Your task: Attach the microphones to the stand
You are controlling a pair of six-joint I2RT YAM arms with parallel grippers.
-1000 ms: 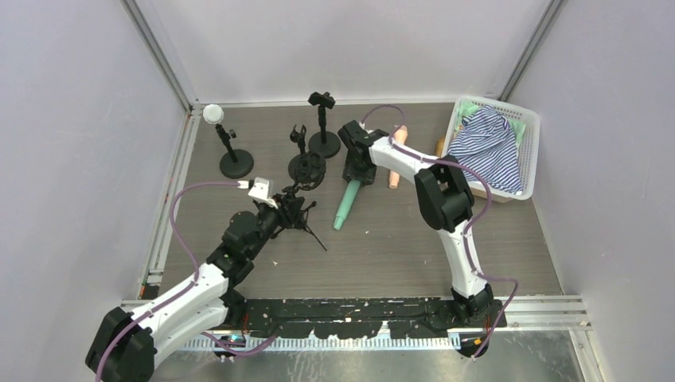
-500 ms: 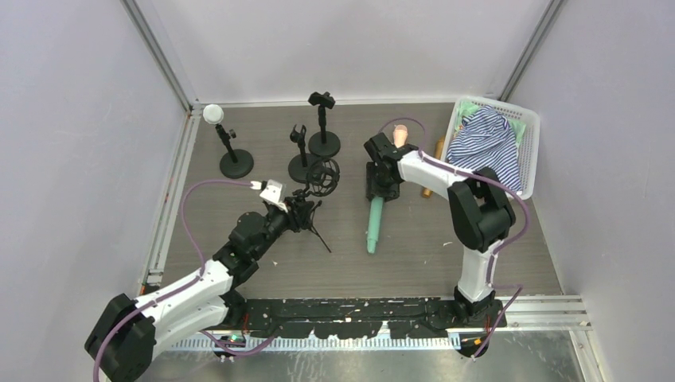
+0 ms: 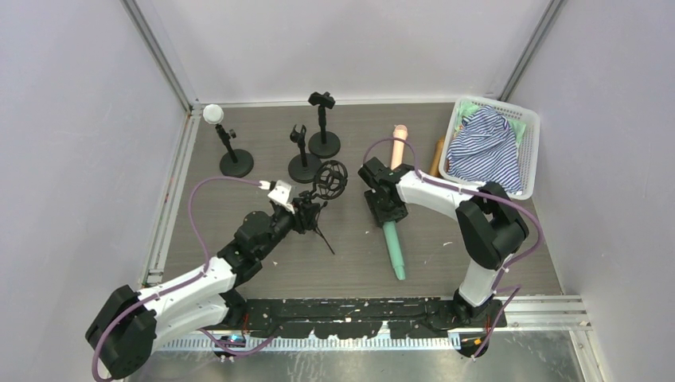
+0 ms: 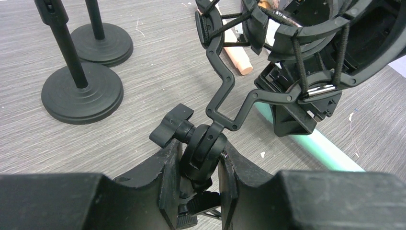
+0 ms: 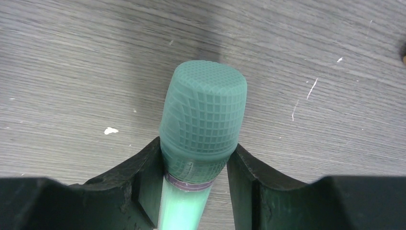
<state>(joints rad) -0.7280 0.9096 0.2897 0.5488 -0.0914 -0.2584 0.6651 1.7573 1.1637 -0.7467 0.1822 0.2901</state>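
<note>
While right gripper clamps mint green microphone just below its mesh head | handle extends toward near edge of table, head beside shock-mount stand | left gripper closed on stand's swivel joint.

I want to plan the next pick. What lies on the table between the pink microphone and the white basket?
A golden-brown microphone lies there, close beside the basket; the top view shows it.

White links and bulky black joints make up the left arm and right arm; a purple cable runs along each (looping loosely). Fingers: matte black.
</note>
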